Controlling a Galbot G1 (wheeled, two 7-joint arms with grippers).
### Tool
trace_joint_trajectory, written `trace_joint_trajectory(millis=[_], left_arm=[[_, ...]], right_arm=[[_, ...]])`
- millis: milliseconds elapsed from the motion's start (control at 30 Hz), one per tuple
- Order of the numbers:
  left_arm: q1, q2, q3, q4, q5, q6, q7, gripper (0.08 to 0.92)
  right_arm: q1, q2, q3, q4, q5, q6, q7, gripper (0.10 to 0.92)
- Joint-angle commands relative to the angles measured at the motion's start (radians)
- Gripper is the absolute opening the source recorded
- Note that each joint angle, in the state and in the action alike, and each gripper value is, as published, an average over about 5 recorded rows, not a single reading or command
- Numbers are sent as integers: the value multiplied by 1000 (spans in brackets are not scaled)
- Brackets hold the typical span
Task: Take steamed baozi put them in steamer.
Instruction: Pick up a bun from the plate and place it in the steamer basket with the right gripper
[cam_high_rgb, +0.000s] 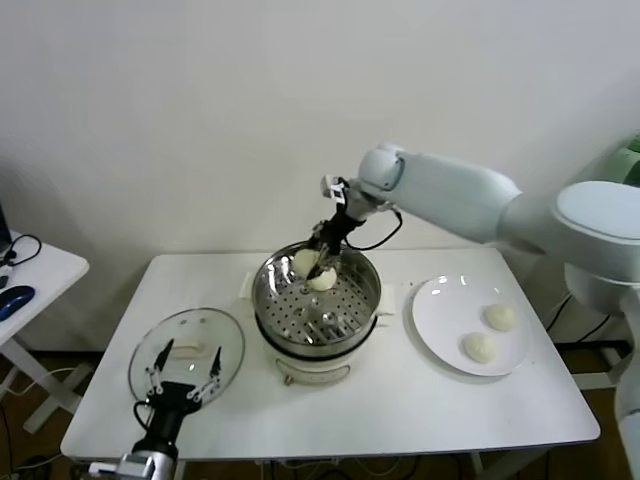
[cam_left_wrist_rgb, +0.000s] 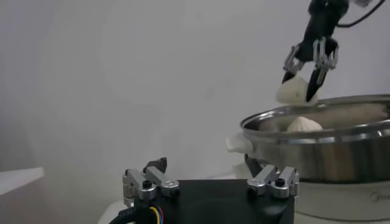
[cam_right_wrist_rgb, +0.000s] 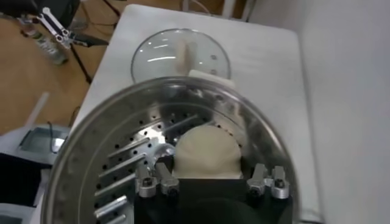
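Note:
The steel steamer (cam_high_rgb: 316, 305) stands at the table's middle. My right gripper (cam_high_rgb: 318, 265) is over its back part, shut on a cream-white baozi (cam_right_wrist_rgb: 206, 152), held just above the rim in the left wrist view (cam_left_wrist_rgb: 294, 91). A second baozi (cam_left_wrist_rgb: 303, 125) lies inside the basket under it. In the head view two buns show at the fingertips, and I cannot tell there which is the held one. Two more baozi (cam_high_rgb: 499, 317) (cam_high_rgb: 479, 347) lie on the white plate (cam_high_rgb: 440, 300) at the right. My left gripper (cam_high_rgb: 180, 372) is open and empty at the front left.
The flat glass lid (cam_high_rgb: 187, 350) lies on the table left of the steamer, under my left gripper. A small white side table (cam_high_rgb: 30, 270) stands off to the far left. The wall runs close behind the table's back edge.

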Motion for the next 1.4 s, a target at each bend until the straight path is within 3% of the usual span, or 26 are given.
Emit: trace_joint_trajectory(millis=[33, 1033, 1400], left_arm=[[13, -1, 4, 1, 11, -8, -1, 823], [-4, 20, -13, 7, -7, 9, -2, 823], [-5, 22, -19, 14, -15, 10, -3, 823]], right_arm=[[-89, 90, -18, -16, -5, -7, 10, 702], [-113, 113, -22, -49, -34, 9, 20, 705], [-111, 98, -22, -31, -48, 24, 24, 821]])
